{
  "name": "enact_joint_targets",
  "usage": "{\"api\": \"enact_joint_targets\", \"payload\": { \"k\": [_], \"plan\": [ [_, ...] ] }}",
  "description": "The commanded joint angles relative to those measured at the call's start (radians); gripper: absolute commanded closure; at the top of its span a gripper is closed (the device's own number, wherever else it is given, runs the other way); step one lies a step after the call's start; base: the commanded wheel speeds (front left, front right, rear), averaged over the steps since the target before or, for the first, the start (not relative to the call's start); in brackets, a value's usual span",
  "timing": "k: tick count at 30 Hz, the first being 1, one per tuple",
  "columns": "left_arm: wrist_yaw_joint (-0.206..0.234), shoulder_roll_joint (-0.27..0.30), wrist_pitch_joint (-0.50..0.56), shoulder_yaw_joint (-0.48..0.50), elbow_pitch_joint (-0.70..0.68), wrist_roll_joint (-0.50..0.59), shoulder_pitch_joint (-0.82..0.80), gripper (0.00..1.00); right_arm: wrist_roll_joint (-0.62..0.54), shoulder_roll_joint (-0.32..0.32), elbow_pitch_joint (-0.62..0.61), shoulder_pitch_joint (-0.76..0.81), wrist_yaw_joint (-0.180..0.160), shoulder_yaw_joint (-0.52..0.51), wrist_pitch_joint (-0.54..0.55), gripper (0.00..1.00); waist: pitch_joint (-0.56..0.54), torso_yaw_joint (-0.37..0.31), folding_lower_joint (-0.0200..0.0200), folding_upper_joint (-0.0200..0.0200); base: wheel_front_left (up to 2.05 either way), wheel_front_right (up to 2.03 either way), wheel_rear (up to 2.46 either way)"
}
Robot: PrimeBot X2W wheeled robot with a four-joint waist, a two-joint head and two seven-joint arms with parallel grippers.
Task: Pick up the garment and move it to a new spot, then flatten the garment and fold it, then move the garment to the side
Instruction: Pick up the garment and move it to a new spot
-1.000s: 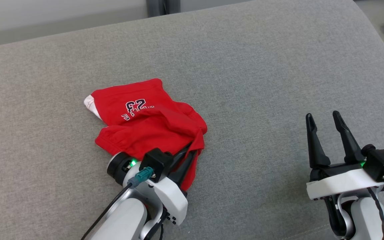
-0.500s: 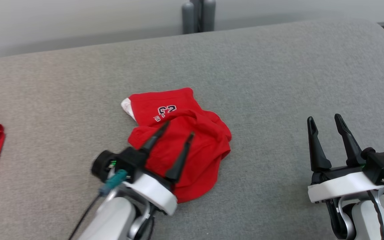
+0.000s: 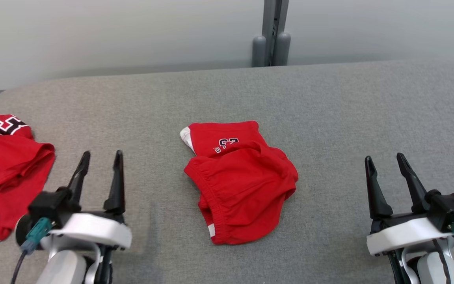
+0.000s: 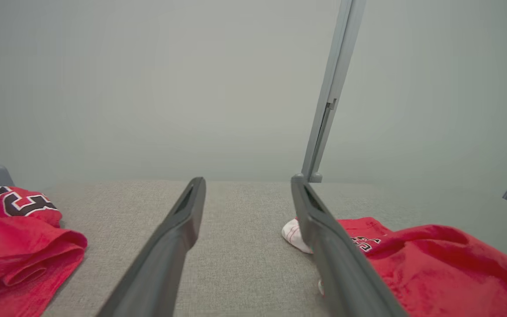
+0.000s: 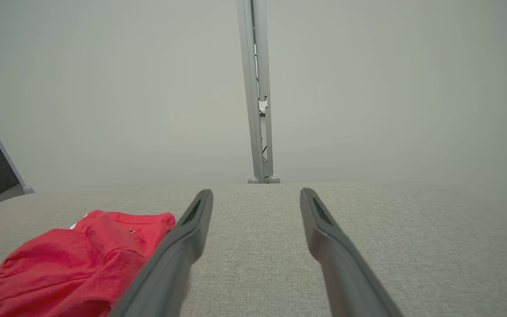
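At the left edge of the grey fabric surface [image 3: 329, 98] lies a second red garment [image 3: 6, 173], crumpled, with a big black and white number on its far part and white stripes on its near part; just to the right of it is the left gripper [image 3: 102, 154], over the near-left part of the surface; its jaws are spread apart and hold nothing, and they point to the far edge. In the middle of the surface lies the red garment [image 3: 242, 185] of the task, crumpled, with a small number print and a white corner on its far-left side; it is between the two grippers and apart from both. Behind the far edge stands a grey post [image 3: 271, 35]. Near the right edge is the right gripper [image 3: 384, 157]; its jaws are also spread and empty, over bare fabric.
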Motion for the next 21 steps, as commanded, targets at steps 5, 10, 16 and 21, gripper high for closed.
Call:
{"api": "enact_joint_targets", "payload": {
  "k": [5, 10, 16, 21],
  "plan": [
    [0.009, 0.025, -0.011, 0.029, -0.012, 0.001, 0.06, 0.0, -0.013, -0.005, 0.0, 0.034, 0.0, -0.01, 0.005, 0.0, -0.04, 0.028, 0.0, 0.0, 0.0, 0.0, 0.0],
    [-0.005, 0.042, -0.013, 0.013, -0.027, 0.016, 0.106, 0.0, -0.019, -0.005, -0.013, 0.068, 0.0, -0.02, 0.019, 0.0, -0.07, 0.041, 0.0, 0.0, 0.0, 0.0, 0.0],
    [-0.017, 0.049, -0.003, -0.003, -0.018, 0.008, 0.149, 0.0, -0.023, -0.005, -0.024, 0.108, 0.0, -0.025, 0.039, 0.0, -0.105, 0.042, 0.0, 0.0, 0.0, 0.0, 0.0],
    [-0.015, 0.054, 0.002, -0.009, -0.025, 0.001, 0.171, 0.0, -0.018, -0.005, -0.041, 0.129, 0.0, -0.031, 0.05, 0.0, -0.116, 0.039, 0.0, 0.0, 0.0, 0.0, 0.0]
  ]
}}
